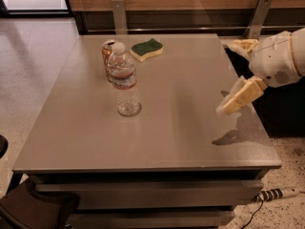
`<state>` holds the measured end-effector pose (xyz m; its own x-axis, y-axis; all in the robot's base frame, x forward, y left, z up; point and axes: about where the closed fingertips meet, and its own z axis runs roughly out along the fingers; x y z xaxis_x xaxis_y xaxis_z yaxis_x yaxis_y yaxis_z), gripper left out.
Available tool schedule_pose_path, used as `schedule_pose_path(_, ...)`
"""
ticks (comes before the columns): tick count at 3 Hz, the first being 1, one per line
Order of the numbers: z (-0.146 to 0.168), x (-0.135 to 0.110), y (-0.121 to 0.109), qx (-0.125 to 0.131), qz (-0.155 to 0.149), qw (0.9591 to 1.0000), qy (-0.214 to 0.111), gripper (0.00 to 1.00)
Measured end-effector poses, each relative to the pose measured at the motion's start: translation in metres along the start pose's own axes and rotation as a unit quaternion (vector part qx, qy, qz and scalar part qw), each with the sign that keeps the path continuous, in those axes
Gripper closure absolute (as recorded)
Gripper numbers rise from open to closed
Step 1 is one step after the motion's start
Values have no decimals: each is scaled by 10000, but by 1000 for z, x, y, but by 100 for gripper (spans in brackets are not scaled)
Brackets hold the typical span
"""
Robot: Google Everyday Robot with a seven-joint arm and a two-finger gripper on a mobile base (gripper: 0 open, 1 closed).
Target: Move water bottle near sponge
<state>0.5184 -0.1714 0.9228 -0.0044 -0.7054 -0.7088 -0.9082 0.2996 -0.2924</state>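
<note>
The water bottle point(125, 80), clear and ribbed with a white cap and a reddish label band, stands upright on the grey table point(181, 128), left of centre. The sponge point(147, 49), green on top and pale yellow below, lies flat near the table's far edge, beyond and a little right of the bottle. My gripper point(226, 77) hangs over the table's right edge, far right of the bottle. It is open and empty, with one cream finger point(244, 45) above and one point(239, 96) lower.
An orange-copper drink can point(107, 55) stands behind the bottle, with a clear gap between them. A wooden wall with two metal brackets point(118, 14) runs behind the table. A power strip point(279, 193) lies on the floor at lower right.
</note>
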Motion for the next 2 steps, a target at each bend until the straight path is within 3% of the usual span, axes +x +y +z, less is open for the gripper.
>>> schedule_pose_path(1, 40, -30, 7, -395, 226, 9825, -1808, 0)
schedule_pose_path(2, 42, -62, 15, -620, 397, 9556, -2853, 0)
